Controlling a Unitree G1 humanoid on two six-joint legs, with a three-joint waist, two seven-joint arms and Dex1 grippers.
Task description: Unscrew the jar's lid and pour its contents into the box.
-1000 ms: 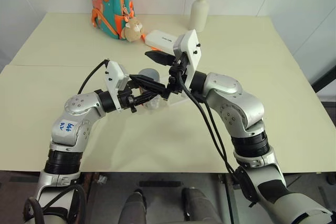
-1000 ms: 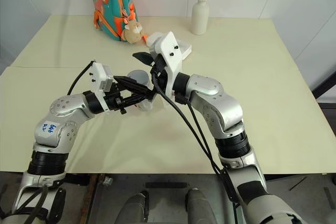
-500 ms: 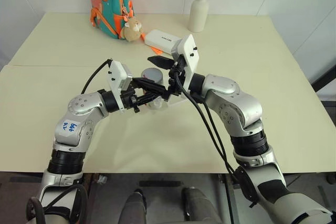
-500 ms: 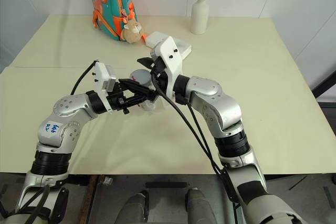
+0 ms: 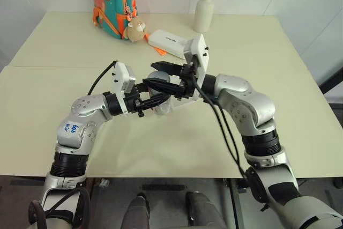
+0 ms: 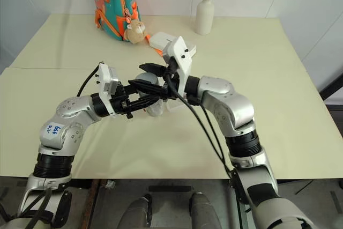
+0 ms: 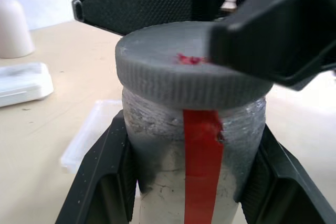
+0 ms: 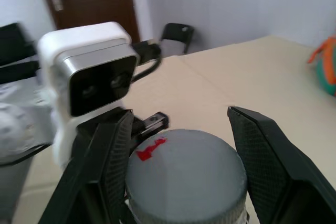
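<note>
The jar (image 7: 194, 171), a small silvery cylinder with a red stripe, stands upright above the middle of the table. My left gripper (image 5: 161, 99) is shut on its body, one finger on each side. The grey lid (image 8: 184, 174) with a red mark sits on top of the jar. My right gripper (image 5: 156, 74) reaches in from the right and is shut on the lid's rim. The clear plastic box (image 7: 92, 129) lies on the table just to the right of the jar. The contents are hidden inside the jar.
A white oblong case (image 5: 169, 41) lies behind the grippers. At the table's far edge stand a white vase (image 5: 203, 12) with flowers and a teal and orange backpack (image 5: 110, 4) with a small plush toy (image 5: 136, 28).
My right gripper's fingers stood wide apart over the lid and have now closed onto it. The left gripper has kept its hold on the jar.
</note>
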